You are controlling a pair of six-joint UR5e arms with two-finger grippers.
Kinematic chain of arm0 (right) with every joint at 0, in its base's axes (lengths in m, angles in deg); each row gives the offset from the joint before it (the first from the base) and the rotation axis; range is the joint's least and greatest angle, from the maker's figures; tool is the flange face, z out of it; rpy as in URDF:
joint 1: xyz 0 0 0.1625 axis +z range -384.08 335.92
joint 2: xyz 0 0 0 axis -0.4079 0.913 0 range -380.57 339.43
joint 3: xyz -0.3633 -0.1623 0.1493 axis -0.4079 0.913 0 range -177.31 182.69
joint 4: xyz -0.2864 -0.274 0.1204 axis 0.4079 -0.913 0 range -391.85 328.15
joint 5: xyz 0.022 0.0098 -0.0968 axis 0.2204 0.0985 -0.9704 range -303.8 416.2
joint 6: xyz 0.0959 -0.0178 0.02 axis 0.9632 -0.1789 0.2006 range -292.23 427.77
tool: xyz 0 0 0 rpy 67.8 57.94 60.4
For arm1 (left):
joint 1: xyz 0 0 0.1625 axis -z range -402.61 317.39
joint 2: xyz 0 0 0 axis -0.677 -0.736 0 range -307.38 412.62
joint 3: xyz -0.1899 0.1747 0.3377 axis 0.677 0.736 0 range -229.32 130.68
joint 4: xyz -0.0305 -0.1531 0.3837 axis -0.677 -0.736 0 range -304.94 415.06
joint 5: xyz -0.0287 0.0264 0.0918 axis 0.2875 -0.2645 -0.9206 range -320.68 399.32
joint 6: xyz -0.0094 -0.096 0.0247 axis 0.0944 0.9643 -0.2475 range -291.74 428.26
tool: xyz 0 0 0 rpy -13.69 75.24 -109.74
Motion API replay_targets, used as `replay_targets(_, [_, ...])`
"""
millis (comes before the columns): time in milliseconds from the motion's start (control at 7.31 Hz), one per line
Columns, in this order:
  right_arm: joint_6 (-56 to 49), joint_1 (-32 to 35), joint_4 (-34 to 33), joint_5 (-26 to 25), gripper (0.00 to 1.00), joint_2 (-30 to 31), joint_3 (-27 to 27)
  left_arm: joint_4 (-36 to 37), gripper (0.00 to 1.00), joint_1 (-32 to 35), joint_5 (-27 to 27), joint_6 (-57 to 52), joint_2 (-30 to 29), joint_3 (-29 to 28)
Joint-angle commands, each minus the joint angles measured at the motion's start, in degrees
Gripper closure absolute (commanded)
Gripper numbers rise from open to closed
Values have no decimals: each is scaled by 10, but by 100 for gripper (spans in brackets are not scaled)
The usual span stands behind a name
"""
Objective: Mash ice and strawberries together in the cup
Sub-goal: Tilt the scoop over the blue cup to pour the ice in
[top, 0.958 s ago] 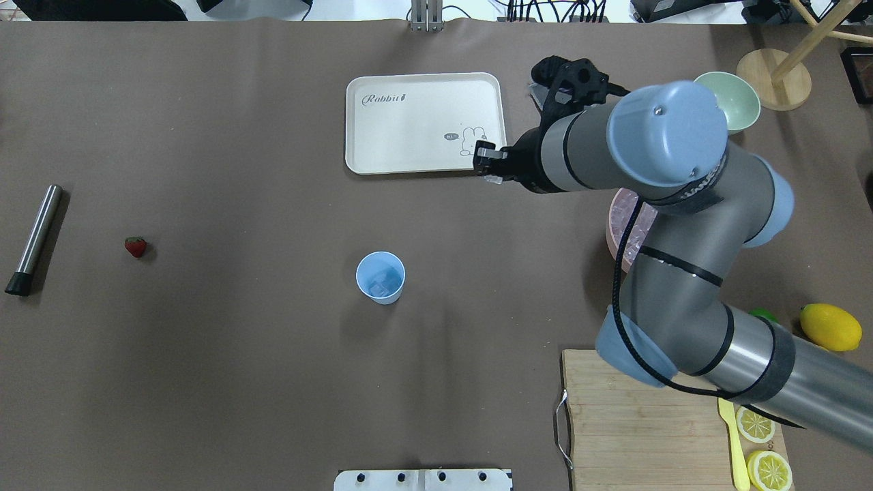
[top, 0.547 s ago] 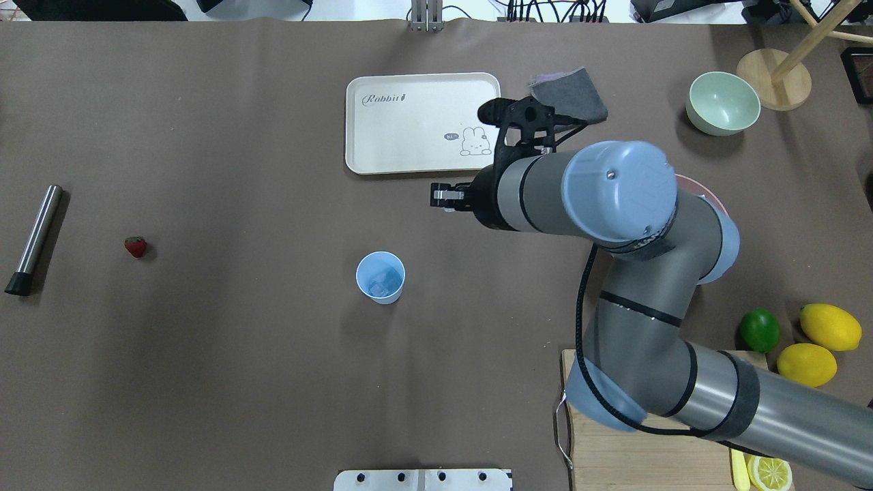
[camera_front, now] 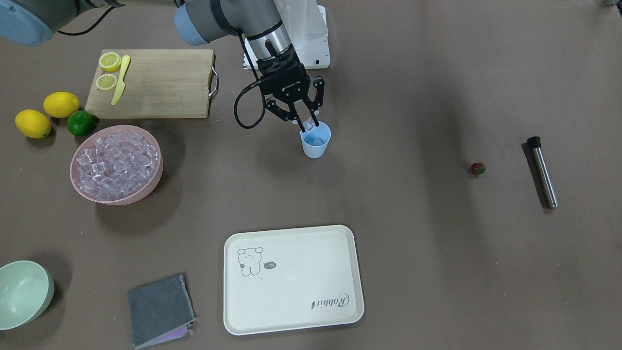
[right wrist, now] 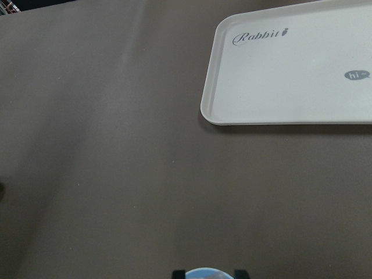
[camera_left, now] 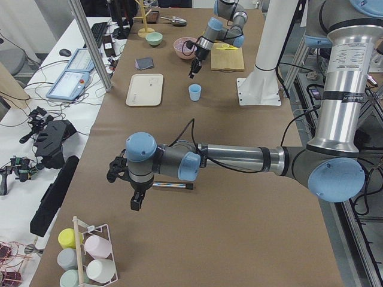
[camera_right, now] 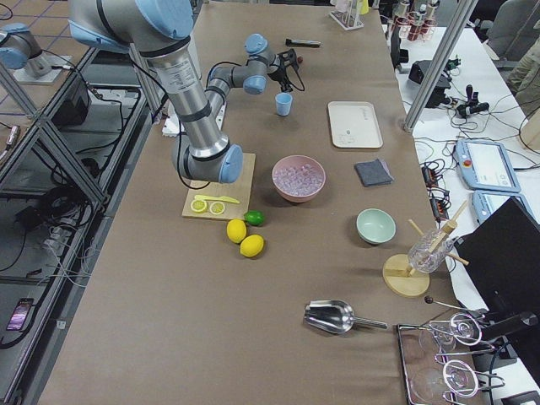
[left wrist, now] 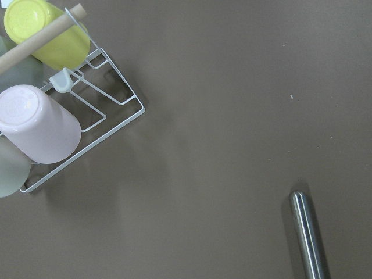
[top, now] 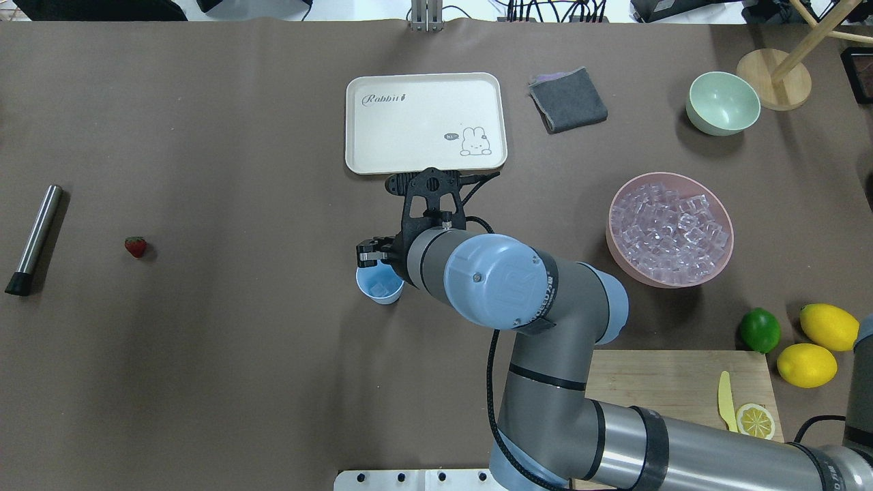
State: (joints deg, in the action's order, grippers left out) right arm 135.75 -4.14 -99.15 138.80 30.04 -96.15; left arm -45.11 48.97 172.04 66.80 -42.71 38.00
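Observation:
The light-blue cup [top: 382,292] stands mid-table with ice [camera_front: 318,141] inside it. My right gripper [camera_front: 308,127] hangs just over the cup's rim, shut on a clear ice cube; it also shows in the overhead view [top: 372,254]. More ice [top: 672,228] fills the pink bowl [top: 609,235]. The strawberry [top: 136,246] lies far left on the table, near the steel muddler [top: 34,239]. My left gripper [camera_left: 136,203] shows only in the exterior left view, above the muddler [camera_left: 170,186]; I cannot tell whether it is open or shut.
A cream tray [top: 409,123] lies beyond the cup, with a grey cloth [top: 568,99] and a pale-green bowl [top: 723,102] to its right. A lime [top: 759,329], lemons [top: 829,326] and a cutting board [top: 668,382] sit near right. A cup rack [left wrist: 87,116] is near the left wrist.
My right arm has swung from beside the pink bowl, past the tray's corner, to over the cup, uncovering the bowl. The cup, strawberry and muddler have not moved.

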Motion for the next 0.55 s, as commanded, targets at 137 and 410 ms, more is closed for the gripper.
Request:
replay_targets(137, [0,-25,0,-23,100,-18,47,0,2,0,-1,0,-6,-11])
replay_targets(410, [0,-31,0,-25,65,-18,49,0,2,1,-1,0,-6,-12])
